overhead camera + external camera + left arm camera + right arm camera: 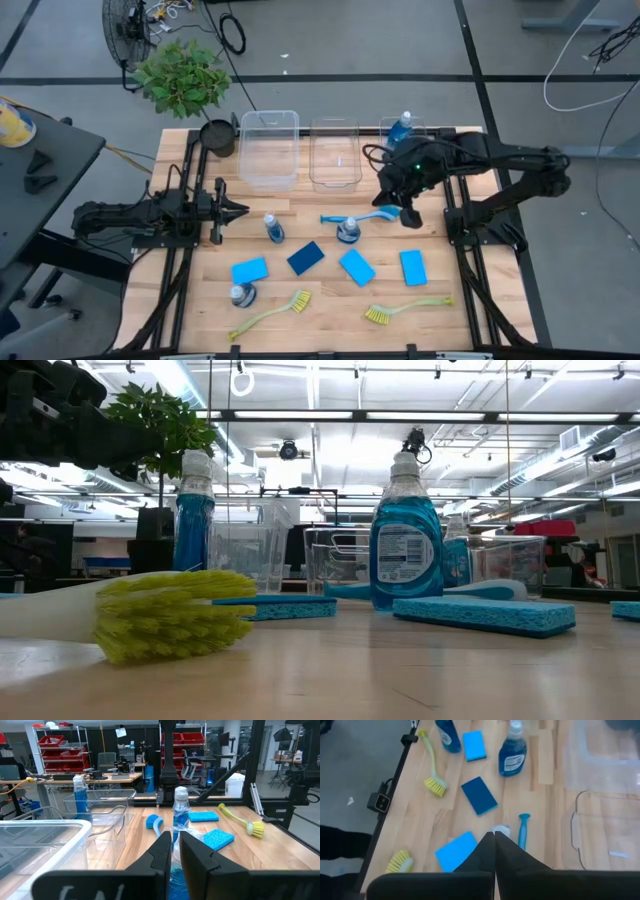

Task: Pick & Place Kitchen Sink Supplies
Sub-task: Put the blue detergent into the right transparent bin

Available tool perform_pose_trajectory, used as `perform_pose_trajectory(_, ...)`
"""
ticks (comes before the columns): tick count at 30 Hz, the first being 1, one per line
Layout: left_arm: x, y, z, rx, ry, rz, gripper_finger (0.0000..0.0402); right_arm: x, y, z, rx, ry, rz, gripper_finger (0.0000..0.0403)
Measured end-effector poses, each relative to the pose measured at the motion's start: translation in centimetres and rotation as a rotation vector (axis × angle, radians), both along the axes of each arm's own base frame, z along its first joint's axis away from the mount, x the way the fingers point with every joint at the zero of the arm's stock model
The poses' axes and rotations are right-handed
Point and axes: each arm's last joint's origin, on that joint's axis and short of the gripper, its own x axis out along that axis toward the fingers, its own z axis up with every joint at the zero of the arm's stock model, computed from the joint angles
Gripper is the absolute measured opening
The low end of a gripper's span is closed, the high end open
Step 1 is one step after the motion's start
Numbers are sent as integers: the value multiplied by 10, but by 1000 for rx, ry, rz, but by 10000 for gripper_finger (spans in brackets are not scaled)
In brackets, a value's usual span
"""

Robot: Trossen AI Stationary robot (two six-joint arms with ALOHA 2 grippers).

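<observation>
Near edge of the wooden worktop (330, 300), lower frame: two yellow-green long-handled brushes (272, 313), then four flat blue sponges (357, 267) in a row. Centre: a blue bottle with pale cap (347, 230) touching the blue long-handled brush (362, 216). Right of centre, the right claw (411, 219) hangs with fingers pressed together, holding nothing, just beside the brush head. Risk: descending closed, it may shove the brush or topple the bottle. The left claw (240, 210), mid-left, nearly closed, waits. Upper frame: clear plastic bins (269, 150).
</observation>
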Motion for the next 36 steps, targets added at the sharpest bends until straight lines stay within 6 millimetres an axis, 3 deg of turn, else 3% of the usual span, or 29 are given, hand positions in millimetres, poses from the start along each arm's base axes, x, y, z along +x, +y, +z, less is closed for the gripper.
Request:
perform_pose_trajectory(11, 0, 0, 0, 0, 0, 0, 44, 17, 7, -14, 14, 63, 3, 14)
perform_pose_trajectory(17, 0, 0, 0, 0, 0, 0, 44, 27, 8, -22, 16, 99, -3, 42)
perform_pose_trajectory(28, 0, 0, 0, 0, 0, 0, 44, 58, 7, -54, -35, 229, -77, 105)
perform_pose_trajectory(36, 0, 0, 0, 0, 0, 0, 44, 67, 7, -68, -65, 292, -104, 155)
